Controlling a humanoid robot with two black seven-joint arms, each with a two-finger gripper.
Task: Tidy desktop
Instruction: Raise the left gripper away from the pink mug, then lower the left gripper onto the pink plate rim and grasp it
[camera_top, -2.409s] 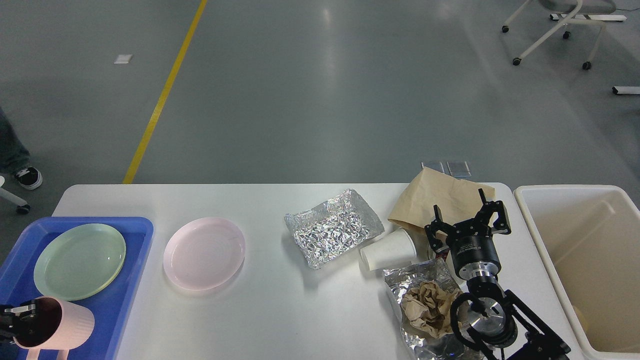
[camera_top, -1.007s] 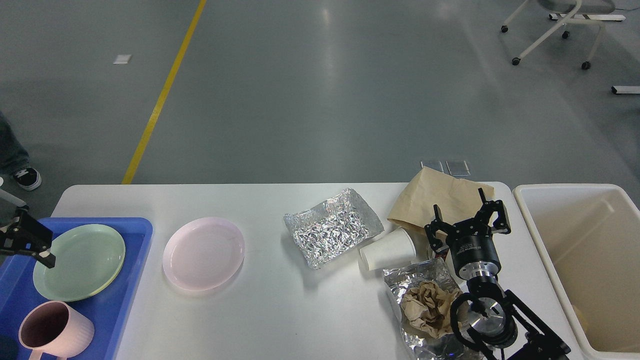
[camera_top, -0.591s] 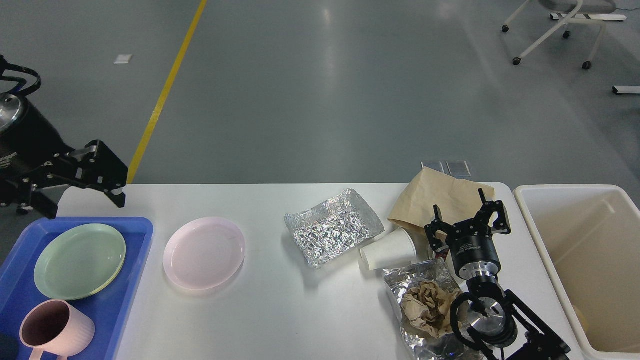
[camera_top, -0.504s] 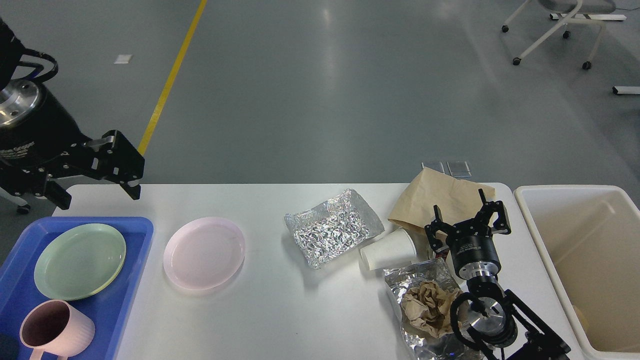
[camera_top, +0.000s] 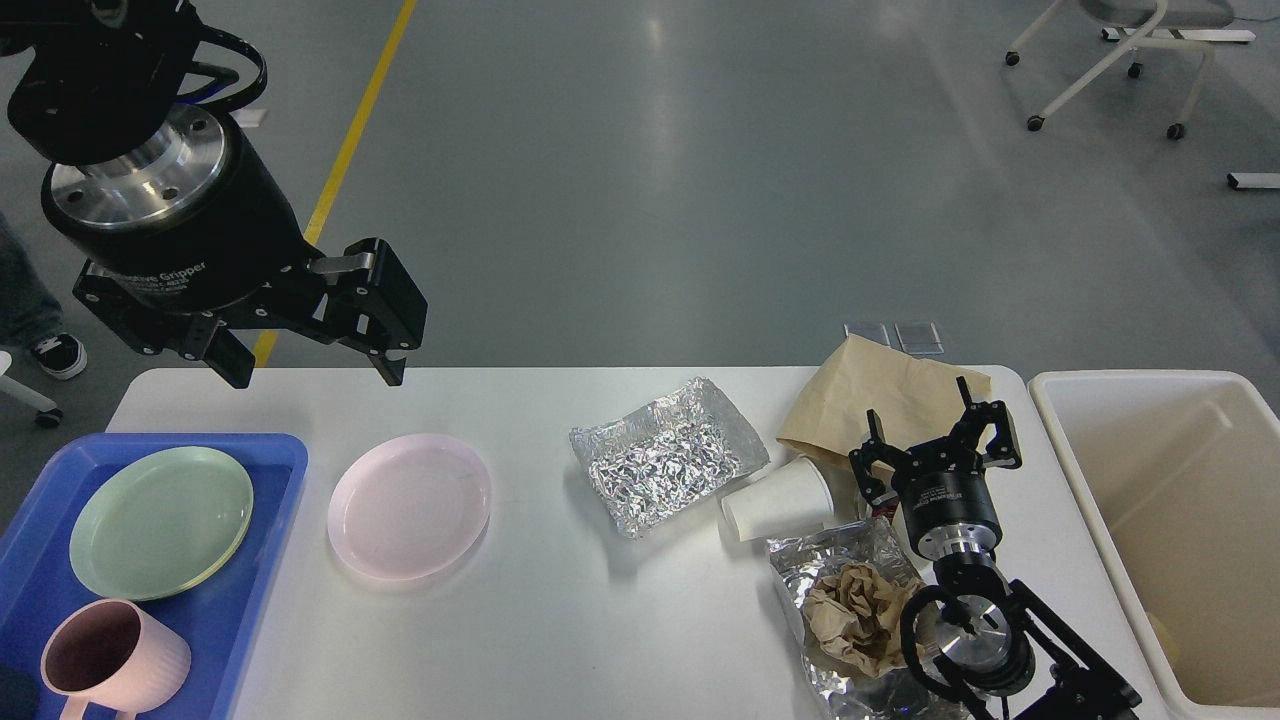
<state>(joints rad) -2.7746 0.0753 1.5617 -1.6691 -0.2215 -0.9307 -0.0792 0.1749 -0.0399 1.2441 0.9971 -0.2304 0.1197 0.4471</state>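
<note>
The left tool (camera_top: 315, 368), wide and empty, has left the mug (camera_top: 112, 655) in the tray (camera_top: 270, 462); the pink plate (camera_top: 409, 505) likely follows.

Bright, even overhead light, pale glare streaks on the grey floor (camera_top: 660, 150) beyond my desktop (camera_top: 560, 620), soft short shadows under items on it, crinkled foil (camera_top: 665, 465) sparkling, focus sharp throughout, no visible blur.

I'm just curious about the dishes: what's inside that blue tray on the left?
The blue tray holds a pale green plate and, nearer the camera, a pink mug standing upright. The tray's near-left corner runs out of view, so anything there is unseen.
</note>
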